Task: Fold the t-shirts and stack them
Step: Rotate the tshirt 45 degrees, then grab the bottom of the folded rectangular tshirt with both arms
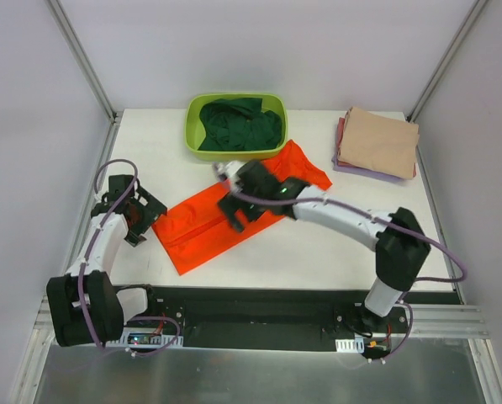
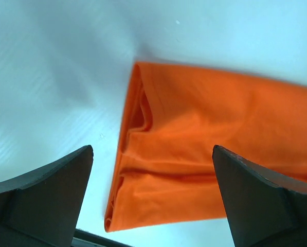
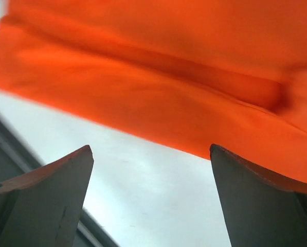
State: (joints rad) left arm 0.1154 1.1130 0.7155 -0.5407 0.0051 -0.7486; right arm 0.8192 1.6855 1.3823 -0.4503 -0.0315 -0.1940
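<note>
- Our left gripper [image 1: 143,212] [image 2: 152,149] hangs by the table's [image 1: 318,248] left edge, jaws spread wide and empty, just beside the near-left end of the orange t-shirt [image 1: 202,229] [image 2: 204,139] [image 3: 143,77].
- Our right gripper [image 1: 234,209] [image 3: 150,149] sits over the shirt's middle, jaws likewise apart and holding nothing. Its fingers do not touch the cloth.
- The orange t-shirt lies as a long folded band, slanting from near left to just beside the lime-green tub [image 1: 234,155].
- A dark green t-shirt [image 1: 238,126] sits bundled in the tub.
- The folded stack [image 1: 377,141], tan on top with lilac and reddish edges below, occupies the far right corner, well apart.
- Bare white tabletop opens near right of the band, and pale walls [image 1: 32,101] and metal posts [image 1: 82,59] enclose the table.
</note>
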